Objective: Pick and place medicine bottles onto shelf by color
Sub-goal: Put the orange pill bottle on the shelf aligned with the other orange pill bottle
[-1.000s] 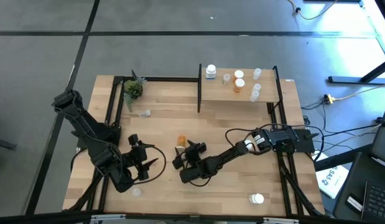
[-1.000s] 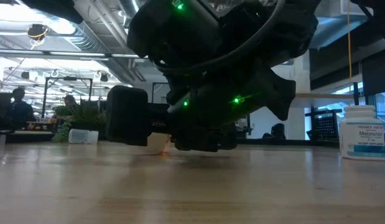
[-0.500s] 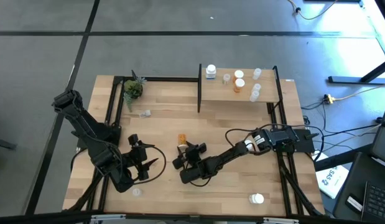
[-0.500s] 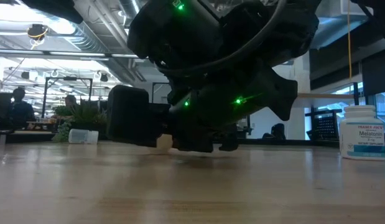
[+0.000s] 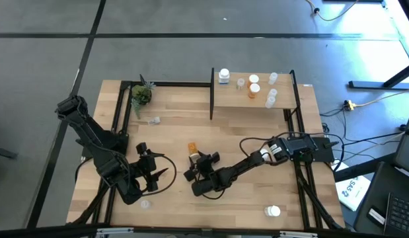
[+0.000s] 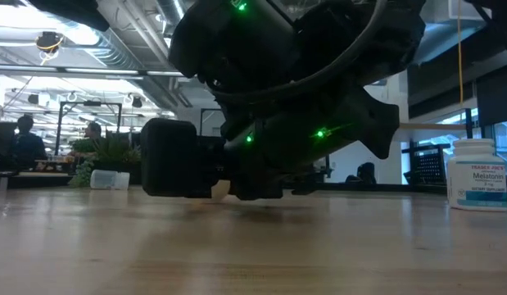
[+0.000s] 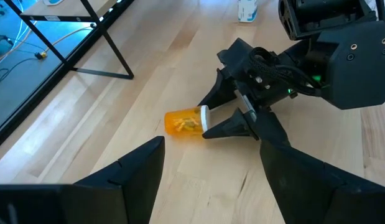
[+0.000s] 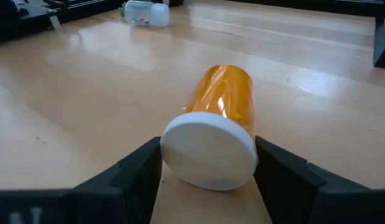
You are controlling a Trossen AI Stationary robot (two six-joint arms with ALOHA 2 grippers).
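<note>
An orange medicine bottle [image 5: 191, 146] with a white cap lies on its side at mid-table, cap toward the near edge. It also shows in the left wrist view [image 7: 185, 122] and the right wrist view [image 8: 223, 93]. My right gripper [image 5: 194, 159] is low over the table, shut on this bottle. My left gripper [image 5: 151, 173] hovers open at the near left, with nothing between its fingers [image 7: 208, 180]. The shelf [image 5: 230, 99] at the far right carries a white bottle [image 5: 224, 75], an orange one [image 5: 254, 89] and clear ones [image 5: 271, 99]. My right gripper pinches the orange bottle's white cap [image 8: 208, 149] between its two fingers, one on each side of the cap's rim [image 7: 204, 119]. The fingers come nearly level from the table's near side, pointing along the bottle. The bottle lies on its side on the tabletop.
A small potted plant [image 5: 141, 94] stands at the far left, with a clear bottle [image 5: 153, 120] lying near it. A white bottle [image 5: 273, 211] and a small clear one [image 5: 145, 203] sit by the near edge. Black frame posts [image 5: 211, 92] border the shelf.
My right gripper's fingers have drawn together from wide open onto the orange bottle's cap, staying low over the table. The bottle still lies on its side.
</note>
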